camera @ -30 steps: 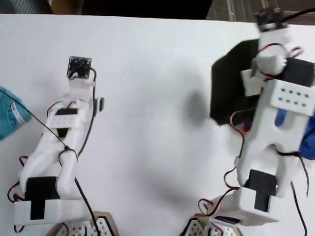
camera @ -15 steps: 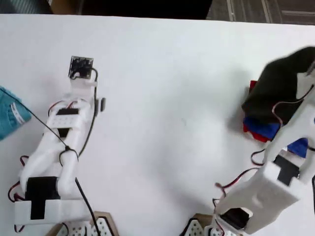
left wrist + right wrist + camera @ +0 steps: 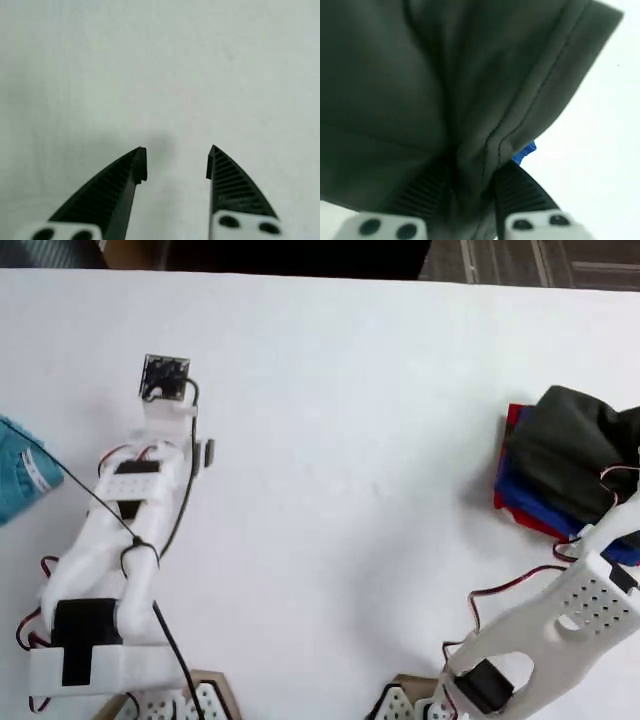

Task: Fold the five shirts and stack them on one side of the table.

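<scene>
- The dark shirt [image 3: 572, 452] lies bunched on top of a stack at the desk's right edge. It sits over a blue shirt [image 3: 522, 492] and a red shirt [image 3: 513, 422] (only their edges peek out from under it).
- My right end effector [image 3: 470, 182] is pinching a fold of that dark shirt between its fingers, with a sliver of blue just beside the cloth.
- My left end effector [image 3: 175, 162] hangs with its tips spread apart above the white surface.
- A teal shirt [image 3: 18, 472] lies at the desk's left edge (cut off by the frame), near my left arm [image 3: 110, 540].
- The desk [image 3: 350, 440] is plain white, and a wide stretch of it lies between my two arms.
- Past the far edge, the room [image 3: 300, 255] is dark.
</scene>
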